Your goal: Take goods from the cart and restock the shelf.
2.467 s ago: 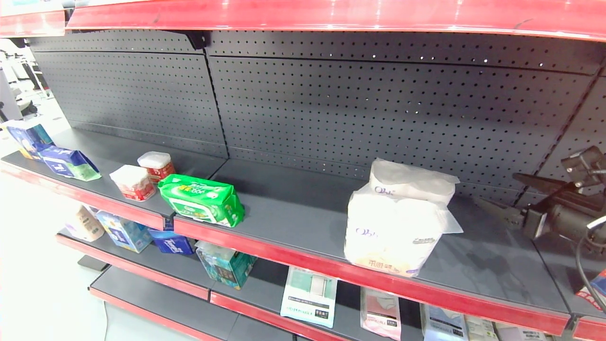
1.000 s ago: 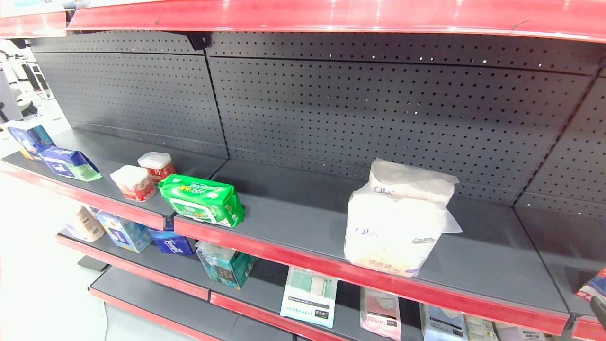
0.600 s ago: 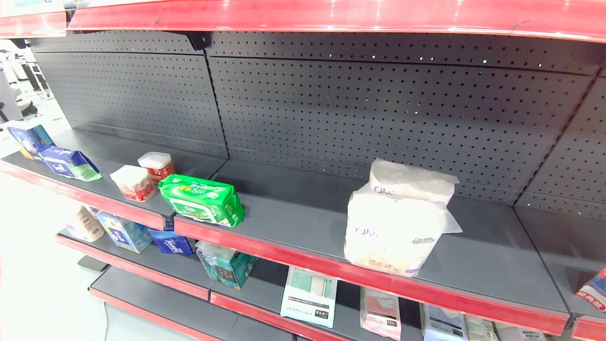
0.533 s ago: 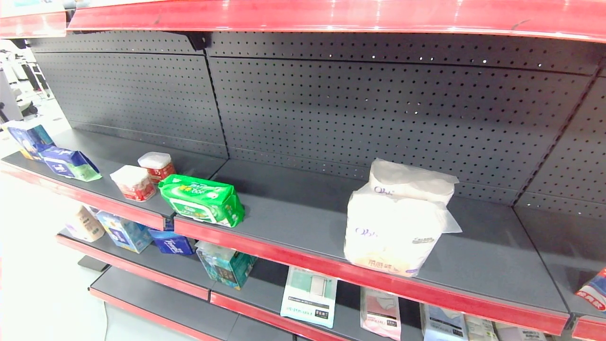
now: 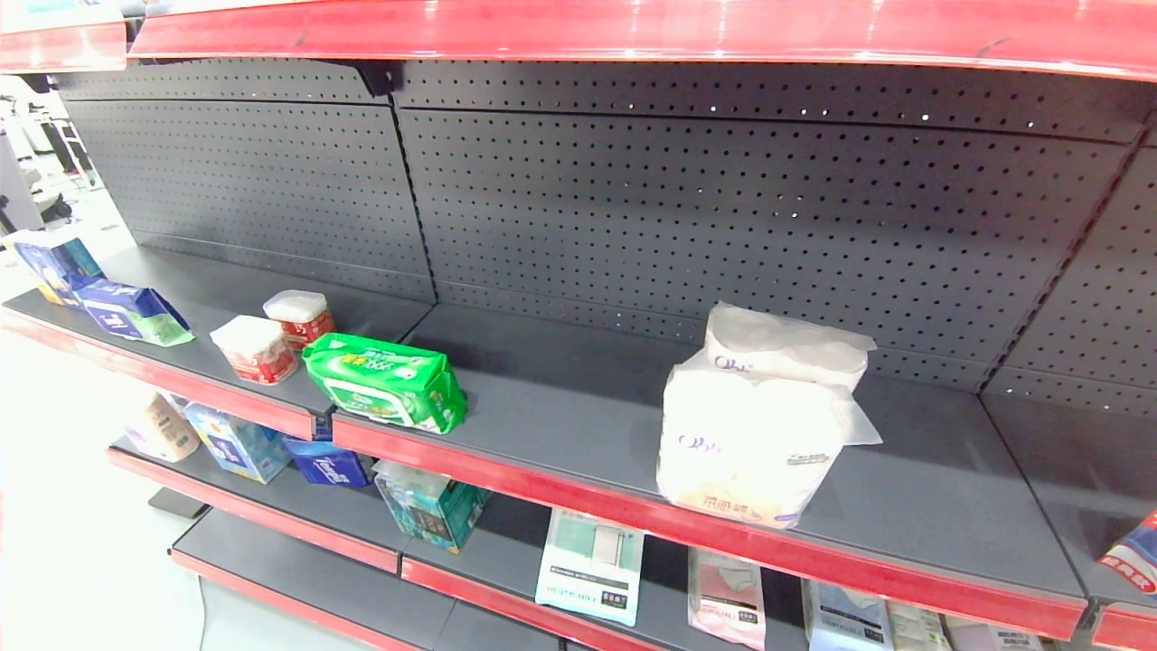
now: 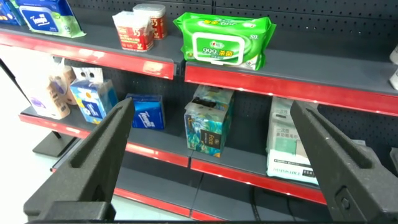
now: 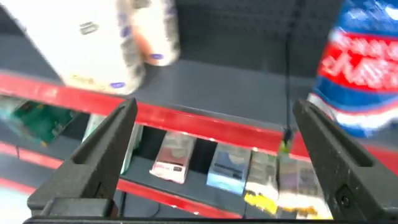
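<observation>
The middle shelf (image 5: 560, 398) is dark grey with a red front edge. On it stand a white tissue pack (image 5: 759, 416), a green wipes pack (image 5: 387, 380) and two small red-and-white tubs (image 5: 255, 348). My left gripper (image 6: 211, 162) is open and holds nothing; it is in front of the shelving, below the green wipes pack (image 6: 224, 40). My right gripper (image 7: 217, 162) is open and holds nothing, before the shelf's red edge, between the white tissue pack (image 7: 106, 43) and a blue-and-red pack (image 7: 364, 68).
Blue packs (image 5: 131, 312) lie at the shelf's far left, and the blue-and-red pack (image 5: 1134, 551) sits at its right end. Lower shelves hold boxes and packets (image 5: 589, 565). A pegboard back wall (image 5: 723, 208) and a red upper shelf (image 5: 633, 27) bound the bay.
The right arm, seen over the shelf's right end 2.5 s ago, has drawn back out of the head view. The goods on the shelf have not moved.
</observation>
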Available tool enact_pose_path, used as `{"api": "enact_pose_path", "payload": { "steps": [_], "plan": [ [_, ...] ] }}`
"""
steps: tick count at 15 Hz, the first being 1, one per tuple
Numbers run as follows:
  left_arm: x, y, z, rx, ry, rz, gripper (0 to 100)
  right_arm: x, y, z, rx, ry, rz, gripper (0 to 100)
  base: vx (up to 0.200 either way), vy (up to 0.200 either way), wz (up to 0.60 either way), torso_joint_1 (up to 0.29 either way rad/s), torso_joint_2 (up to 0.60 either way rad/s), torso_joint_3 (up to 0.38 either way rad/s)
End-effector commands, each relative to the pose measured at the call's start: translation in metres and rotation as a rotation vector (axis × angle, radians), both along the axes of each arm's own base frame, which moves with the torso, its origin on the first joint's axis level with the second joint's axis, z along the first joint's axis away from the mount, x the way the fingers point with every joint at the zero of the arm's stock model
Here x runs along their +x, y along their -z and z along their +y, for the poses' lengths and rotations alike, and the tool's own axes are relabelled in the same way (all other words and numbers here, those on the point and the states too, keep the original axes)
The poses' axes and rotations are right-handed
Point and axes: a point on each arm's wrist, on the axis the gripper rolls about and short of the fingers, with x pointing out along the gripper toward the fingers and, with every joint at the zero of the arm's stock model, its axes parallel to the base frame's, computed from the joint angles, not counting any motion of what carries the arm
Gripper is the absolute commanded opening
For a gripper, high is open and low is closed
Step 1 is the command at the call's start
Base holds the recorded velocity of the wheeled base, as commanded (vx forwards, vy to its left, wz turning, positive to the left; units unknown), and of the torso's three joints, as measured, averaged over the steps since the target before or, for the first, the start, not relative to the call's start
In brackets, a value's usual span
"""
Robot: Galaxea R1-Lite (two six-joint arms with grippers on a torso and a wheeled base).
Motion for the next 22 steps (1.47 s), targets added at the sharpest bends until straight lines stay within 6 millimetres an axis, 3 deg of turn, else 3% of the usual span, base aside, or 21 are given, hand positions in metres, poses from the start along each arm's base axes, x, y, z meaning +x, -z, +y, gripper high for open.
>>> {"api": "enact_pose_path", "payload": {
  "steps": [1,10,22],
  "plan": [
    [0.0000,0.0000,0.0000,-0.001,-0.001,0.000,100,-0.0027,0.0023,-0.0003,0.026,-0.012,-0.031,100,0.000,0.000,0.00,0.000,0.00,0.000],
    [0.0000,0.0000,0.0000,-0.002,-0.001,0.000,100,-0.0028,0.0023,-0.0007,0.041,0.006,-0.033,100,0.000,0.000,0.00,0.000,0.00,0.000],
    [0.0000,0.0000,0.0000,-0.002,0.000,0.000,100,-0.0028,0.0023,-0.0008,0.040,0.005,-0.033,100,0.000,0.000,-0.60,0.003,0.00,0.003]
  ]
}}
